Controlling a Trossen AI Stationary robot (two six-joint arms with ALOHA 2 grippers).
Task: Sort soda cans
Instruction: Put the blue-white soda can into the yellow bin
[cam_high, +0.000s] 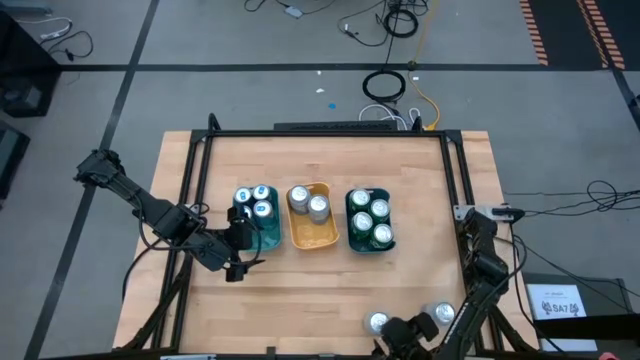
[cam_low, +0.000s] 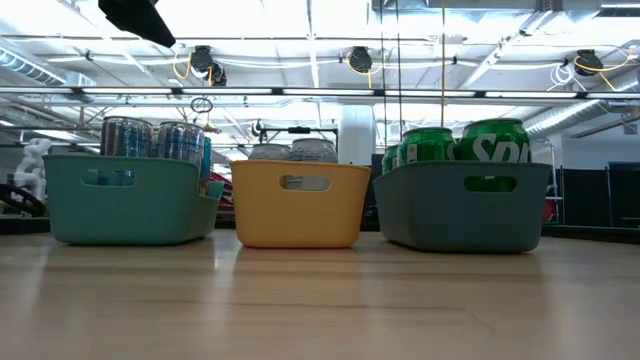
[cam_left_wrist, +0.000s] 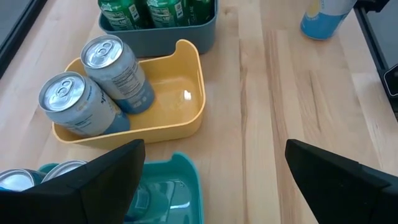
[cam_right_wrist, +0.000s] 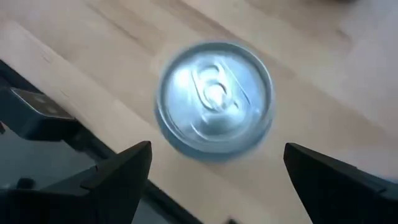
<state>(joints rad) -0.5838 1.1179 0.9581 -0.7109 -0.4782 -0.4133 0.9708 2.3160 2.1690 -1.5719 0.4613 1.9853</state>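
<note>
Three trays stand in a row at mid-table. The teal tray (cam_high: 268, 236) holds three blue soda cans (cam_high: 254, 199). Two silver cans (cam_left_wrist: 93, 93) stand in the yellow tray (cam_high: 322, 238). The dark-green tray (cam_high: 387, 243) holds several green cans (cam_high: 370, 218). Two loose cans (cam_high: 378, 322) (cam_high: 443, 315) stand upright near the table's near edge. My right gripper (cam_high: 402, 333) hovers open above a can's silver top (cam_right_wrist: 214, 99), touching nothing. My left gripper (cam_high: 238, 260) hangs open by the teal tray's near side, with nothing between its fingers (cam_left_wrist: 93, 180).
A black frame (cam_high: 320, 133) runs along the table's far edge and down both sides. The near edge of the table (cam_right_wrist: 74, 124) lies close beside the can under my right gripper. Bare wood (cam_high: 300, 300) lies between the trays and the near edge.
</note>
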